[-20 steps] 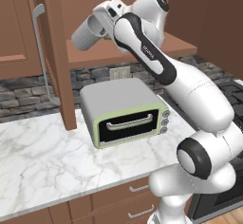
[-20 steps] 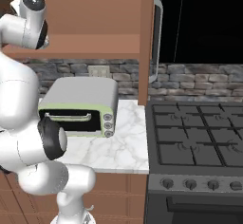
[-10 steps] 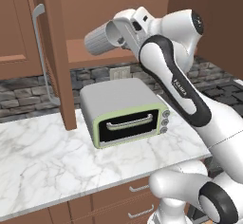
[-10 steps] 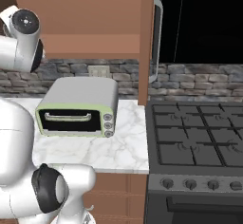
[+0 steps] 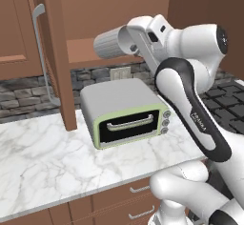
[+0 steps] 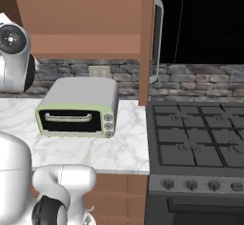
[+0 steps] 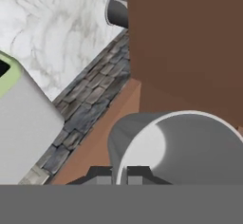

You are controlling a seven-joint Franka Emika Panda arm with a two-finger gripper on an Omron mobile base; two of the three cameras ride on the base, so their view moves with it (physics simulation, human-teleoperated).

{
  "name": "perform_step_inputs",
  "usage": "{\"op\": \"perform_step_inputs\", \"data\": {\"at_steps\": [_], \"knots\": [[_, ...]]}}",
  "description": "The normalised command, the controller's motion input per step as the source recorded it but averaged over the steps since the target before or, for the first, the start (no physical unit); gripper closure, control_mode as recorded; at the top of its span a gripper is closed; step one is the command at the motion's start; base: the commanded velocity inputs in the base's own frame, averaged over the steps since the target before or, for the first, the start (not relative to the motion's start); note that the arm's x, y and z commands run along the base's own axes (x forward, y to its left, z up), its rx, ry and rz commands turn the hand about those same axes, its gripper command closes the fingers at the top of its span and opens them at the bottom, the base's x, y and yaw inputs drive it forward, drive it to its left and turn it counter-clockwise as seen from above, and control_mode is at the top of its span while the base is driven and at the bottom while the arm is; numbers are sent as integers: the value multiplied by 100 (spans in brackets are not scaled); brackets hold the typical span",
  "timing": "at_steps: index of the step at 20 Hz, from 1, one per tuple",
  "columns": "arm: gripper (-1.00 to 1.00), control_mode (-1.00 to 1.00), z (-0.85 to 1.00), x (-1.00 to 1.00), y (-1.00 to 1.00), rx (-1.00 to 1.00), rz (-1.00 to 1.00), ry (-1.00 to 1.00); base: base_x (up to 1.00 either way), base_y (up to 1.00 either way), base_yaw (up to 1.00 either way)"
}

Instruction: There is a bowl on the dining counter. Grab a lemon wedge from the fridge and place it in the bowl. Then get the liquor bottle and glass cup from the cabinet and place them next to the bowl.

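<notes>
Glass cup (image 5: 113, 43) is what I have in hand: from the left base view I see it lying on its side in the air, long axis roughly level, closed bottom pointing left toward the open cabinet (image 5: 95, 52) and its door (image 5: 56, 52), just in front of the bare wooden shelf. The end effector (image 5: 138, 40) sits at the cup's right end, pinched narrow on the rim, so the cup sticks straight out ahead of the hand. Below it stand the toaster oven (image 5: 125, 110) and the marble tabletop (image 5: 38, 157). From the right base view I make out the arm's wrist (image 6: 14, 57) at the far left, the toaster oven (image 6: 78, 106) beside it, the cabinet door (image 6: 147, 43) edge-on, and a stove (image 6: 198, 148) to the right, which the left view barely catches. In the hand view I look into the cup's open mouth (image 7: 185, 147), one finger (image 7: 135, 173) inside the wall and one outside, the rim gripped between them. I judge the next move must pull back clear of the shelf and door and turn the cup upright before carrying it to the dining counter, which lies outside these views.
</notes>
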Motion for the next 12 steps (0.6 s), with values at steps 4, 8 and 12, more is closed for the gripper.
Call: {"op": "perform_step_inputs", "data": {"at_steps": [4,8,12], "knots": [[100,-100,0,-3,0,0,0,0,0,0,0],[100,-100,0,0,0,0,0,0,0,0,0],[100,-100,0,-53,-14,0,-4,-10,0,0,0]]}}
